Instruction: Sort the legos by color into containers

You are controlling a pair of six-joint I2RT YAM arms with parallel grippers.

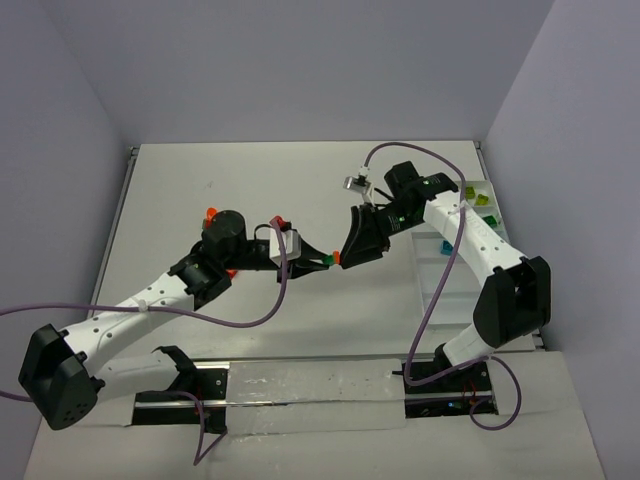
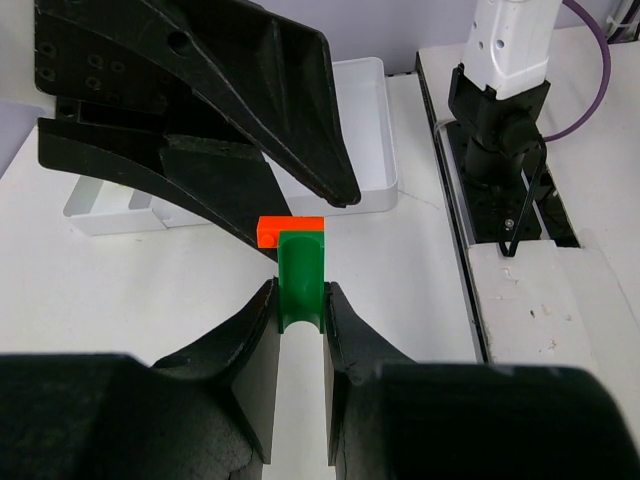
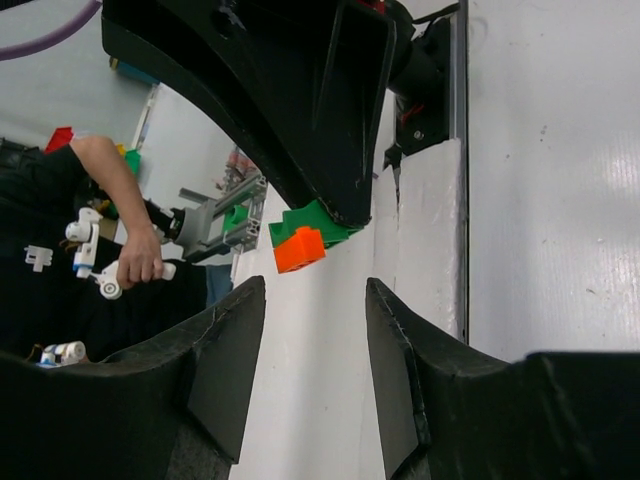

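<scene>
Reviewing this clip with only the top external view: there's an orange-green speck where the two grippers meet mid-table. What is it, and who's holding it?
Observer: Left wrist view: the left gripper is shut on a green brick, with an orange brick sitting at its far end.
Operator: Does the right arm grip the orange one?
Observer: No. Right wrist view: the right gripper has its jaws open, the orange brick just ahead of their tips.

The top camera looks down from above the near edge over the whole counter (image 1: 250,190). The left wrist camera, close in, faces the tray (image 2: 365,140) at the right edge. The right wrist camera, equally close, faces back leftward. All three share the joined bricks (image 1: 332,258).
</scene>
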